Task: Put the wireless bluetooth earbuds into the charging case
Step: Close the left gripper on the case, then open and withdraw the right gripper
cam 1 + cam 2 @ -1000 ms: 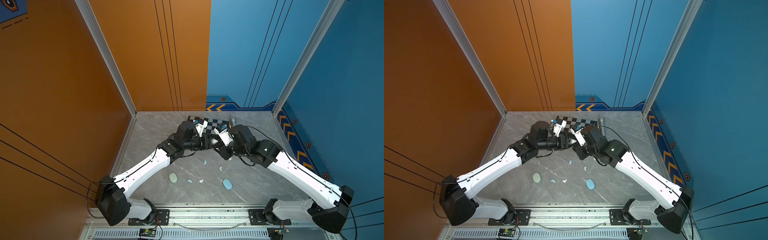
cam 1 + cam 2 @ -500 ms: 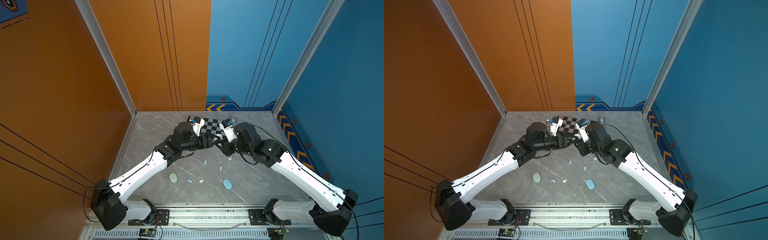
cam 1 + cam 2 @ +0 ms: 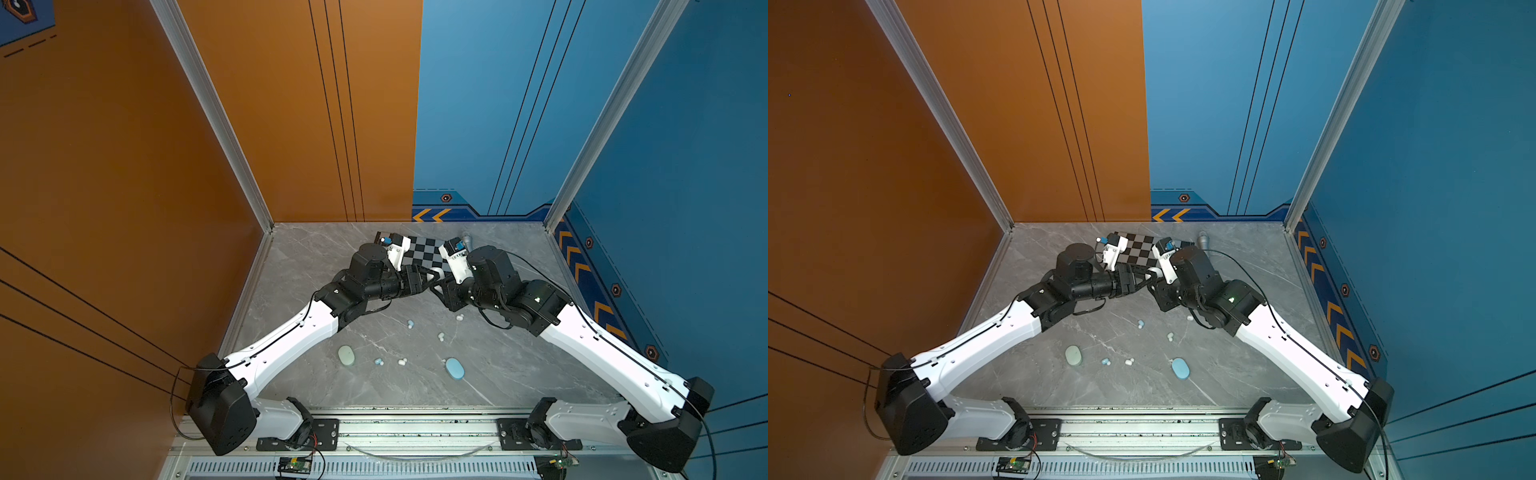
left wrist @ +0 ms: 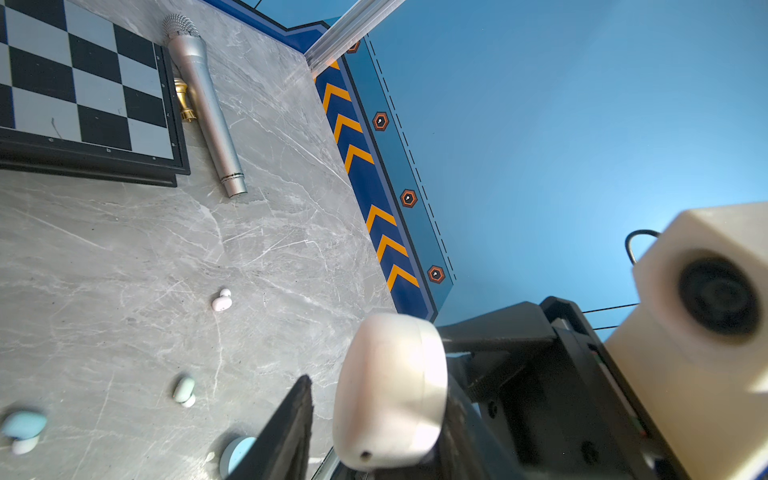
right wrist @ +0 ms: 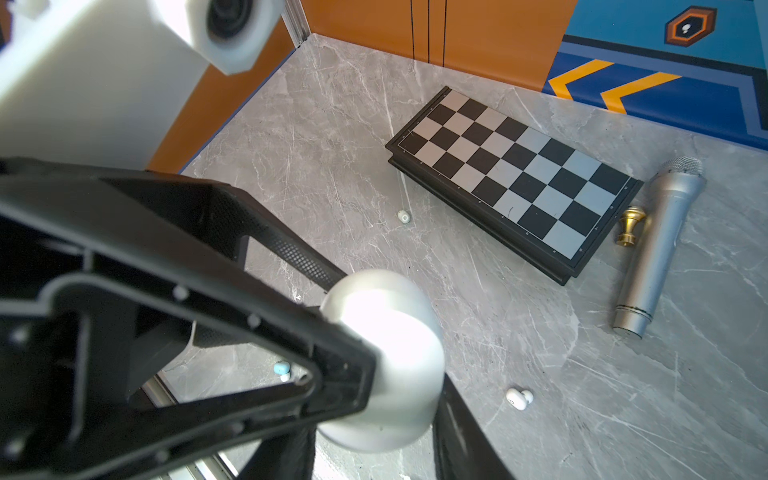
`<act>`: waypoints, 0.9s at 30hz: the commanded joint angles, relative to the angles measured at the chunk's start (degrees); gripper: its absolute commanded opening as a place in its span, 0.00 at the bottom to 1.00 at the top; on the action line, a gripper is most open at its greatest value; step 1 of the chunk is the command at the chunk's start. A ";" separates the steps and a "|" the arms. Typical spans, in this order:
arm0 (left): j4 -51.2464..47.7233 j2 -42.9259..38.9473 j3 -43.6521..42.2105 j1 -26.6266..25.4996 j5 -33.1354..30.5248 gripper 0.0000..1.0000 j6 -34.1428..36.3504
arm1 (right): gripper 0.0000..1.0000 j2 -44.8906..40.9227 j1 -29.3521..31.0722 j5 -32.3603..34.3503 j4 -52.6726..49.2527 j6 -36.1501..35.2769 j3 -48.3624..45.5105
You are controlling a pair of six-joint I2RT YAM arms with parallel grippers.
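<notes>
Currently the left hand [image 3: 422, 279] is reaching in from the left above mid-table. Its jaws are standing apart around the white charging case [image 4: 390, 390], and a strip of table [image 4: 124, 249] is showing between one finger [image 4: 291, 424] and the shell. From the right, the right hand [image 3: 441, 286] is clamping the same case, which is hanging clear of the table.

Toward the near edge, the mint case [image 3: 346, 355] is lying on the left and the blue case [image 3: 454, 368] on the right. The earbuds are lying loose between and beyond them:

- the near light blue bud [image 3: 378, 362] and the near white bud [image 3: 402, 362];
- farther in, the far light blue bud [image 3: 410, 323], the mint bud [image 3: 441, 336] and the far white bud [image 3: 459, 317].

By appearance, the held case is handling as a light, rigid, glossy pebble, prone to slipping. Grip it across the flanks of its lower half, leaving the lid free. Each bud is looking tiny, smooth and quick to roll. Pinch it across the widest part of its body.
</notes>
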 commanded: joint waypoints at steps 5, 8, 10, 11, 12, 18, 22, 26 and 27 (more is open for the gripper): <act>-2.06 2.00 0.20 -2.75 3.96 0.34 0.25 | 0.28 -1.52 -0.20 0.03 10.19 2.93 -0.09; -1.99 2.46 0.38 -3.21 4.03 0.24 0.26 | 0.29 -1.50 -0.51 0.11 10.90 3.99 -0.37; -1.85 2.77 0.46 -3.39 3.96 0.15 0.27 | 0.31 -1.33 -0.84 -0.27 11.09 4.68 -0.36; -1.91 2.95 0.46 -3.46 3.98 0.12 0.31 | 0.33 -1.29 -0.95 -0.59 11.09 4.85 -0.32; -1.89 3.08 0.49 -3.41 3.97 0.09 0.27 | 0.36 -1.31 -1.21 -1.02 11.10 5.14 -0.31; -2.49 2.72 -0.06 -1.47 3.66 0.04 0.53 | 0.67 -2.28 -5.69 -8.16 8.75 6.62 -0.16; -6.88 2.60 1.64 1.59 5.76 0.03 3.42 | 0.79 -3.92 -10.42 -15.30 3.99 6.91 0.70; -15.97 3.18 4.71 3.60 6.24 0.03 9.86 | 0.82 -5.94 -16.86 -19.73 -0.03 10.22 1.27; -17.78 3.62 5.47 3.70 6.32 0.03 11.34 | 0.82 -6.35 -18.60 -19.42 -1.27 11.53 1.31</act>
